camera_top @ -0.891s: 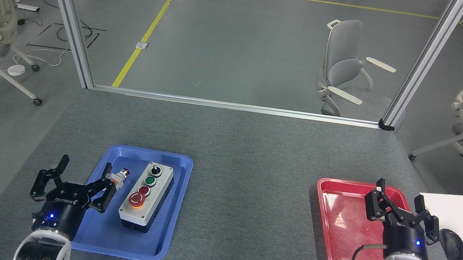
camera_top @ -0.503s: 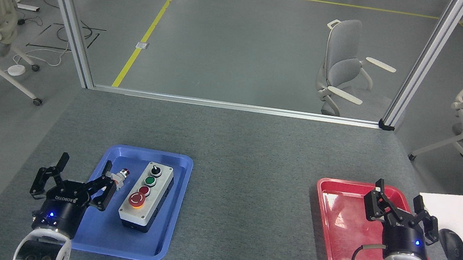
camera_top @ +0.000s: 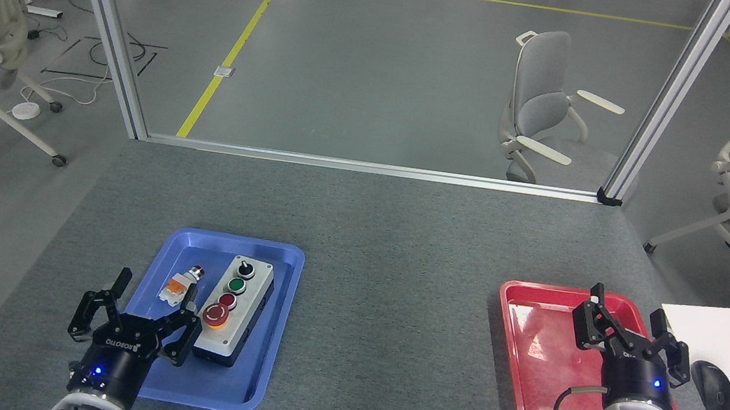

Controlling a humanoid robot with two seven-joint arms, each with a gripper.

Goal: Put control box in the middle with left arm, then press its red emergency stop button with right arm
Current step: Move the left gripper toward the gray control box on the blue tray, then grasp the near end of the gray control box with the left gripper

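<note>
the left gripper [camera_top: 134, 323] hangs with its fingers spread wide and nothing between them, over the near left part of the blue tray [camera_top: 256, 388], its right finger just beside the near left corner of the control box [camera_top: 231, 307]. the control box lies lengthwise in the blue tray, right of the tray's middle, big red button [camera_top: 214, 314] at its near end. a small loose white-and-orange pushbutton part [camera_top: 179, 285] lies just left of the box, apart from it. to do the pick well, i judge the fingers should straddle the box across its narrow width, clear of the loose part and of the buttons, then close on the black sides before lifting over the tray rim. the right gripper [camera_top: 629, 339] waits far right of the box, over the red tray [camera_top: 520, 366], fingers open and empty. compared with the earlier frames, the left gripper has shifted right and nearer, uncovering the loose part; the box has not moved
</note>
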